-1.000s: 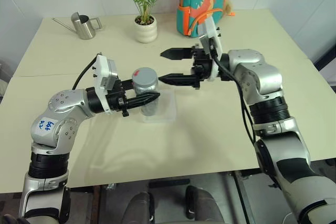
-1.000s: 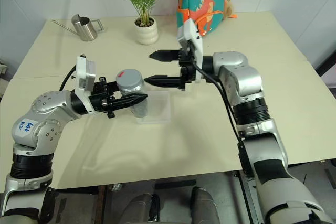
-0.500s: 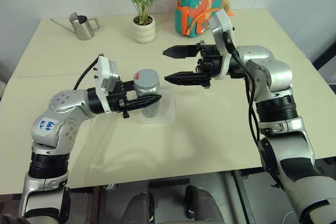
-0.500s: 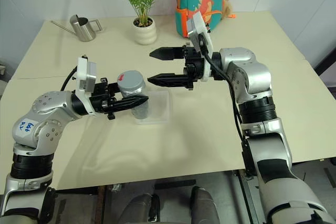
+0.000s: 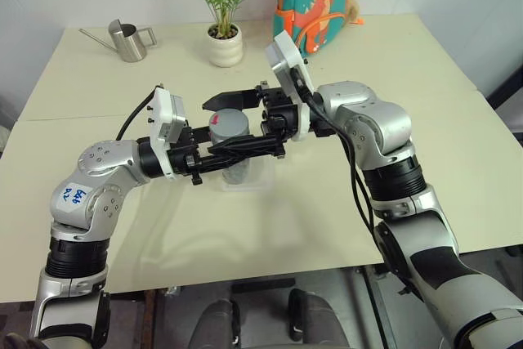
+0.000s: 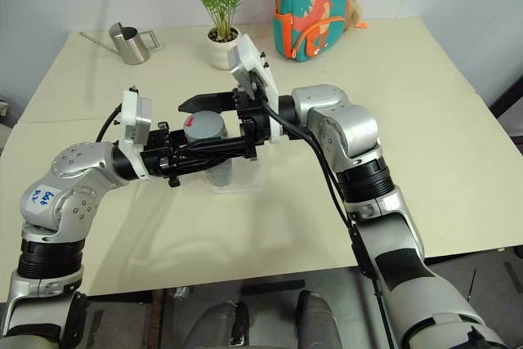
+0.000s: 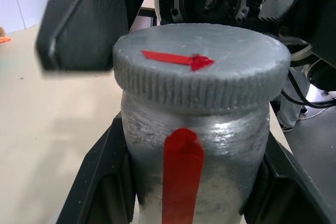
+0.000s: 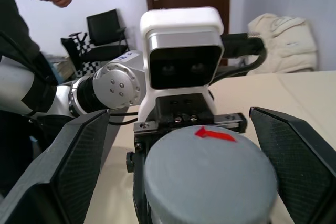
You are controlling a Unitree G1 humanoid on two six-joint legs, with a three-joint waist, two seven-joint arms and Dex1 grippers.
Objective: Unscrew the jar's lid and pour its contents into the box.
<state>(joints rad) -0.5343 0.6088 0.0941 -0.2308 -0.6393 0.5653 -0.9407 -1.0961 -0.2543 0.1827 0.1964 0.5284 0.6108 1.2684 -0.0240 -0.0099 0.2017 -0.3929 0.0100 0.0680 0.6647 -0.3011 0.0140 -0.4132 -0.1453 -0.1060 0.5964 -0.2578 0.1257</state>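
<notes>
Clamping the translucent, red-taped jar [image 5: 235, 161] in left hand [image 5: 233, 157]; straddling its grey ribbed screw lid [image 5: 230, 127] with wide-open right hand [image 5: 230, 127], needing centred, level closure before twisting.

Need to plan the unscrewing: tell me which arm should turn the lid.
Right. The right pincer is open with one finger on each side of the lid, not yet closed on it. The left pincer is shut on the jar below, steadying it over the box.
</notes>
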